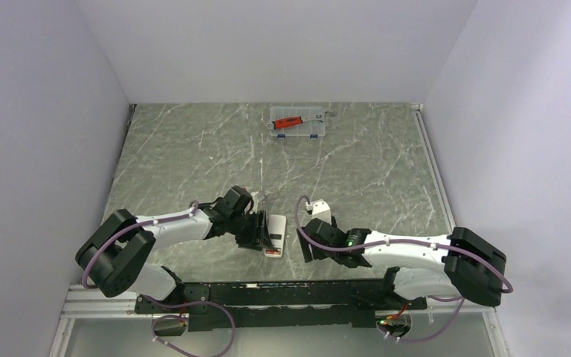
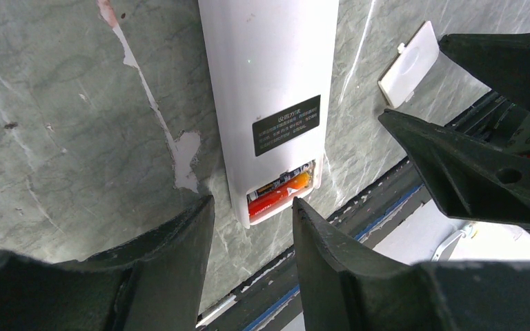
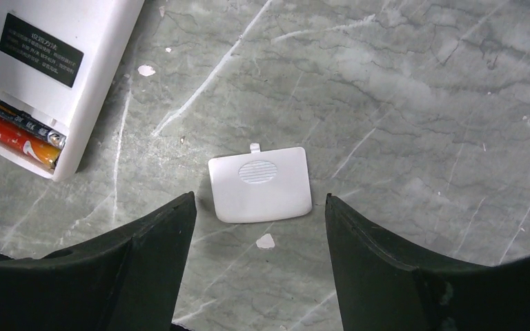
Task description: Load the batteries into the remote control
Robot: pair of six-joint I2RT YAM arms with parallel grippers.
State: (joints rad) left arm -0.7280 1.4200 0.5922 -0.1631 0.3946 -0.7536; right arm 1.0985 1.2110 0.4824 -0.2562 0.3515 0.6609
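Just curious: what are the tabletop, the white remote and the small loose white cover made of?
Tabletop: looks like grey-green marble or a marble-print laminate, white veins, chipped spots. Remote control: likely matte white plastic, smooth moulded edges. Cover: same-looking thin white plastic, with ribbed grip patch and latch tab.

2 batteries (image 3: 24, 134) side by side in the remote control (image 2: 269, 83); cover piece (image 3: 260, 184) just right of it
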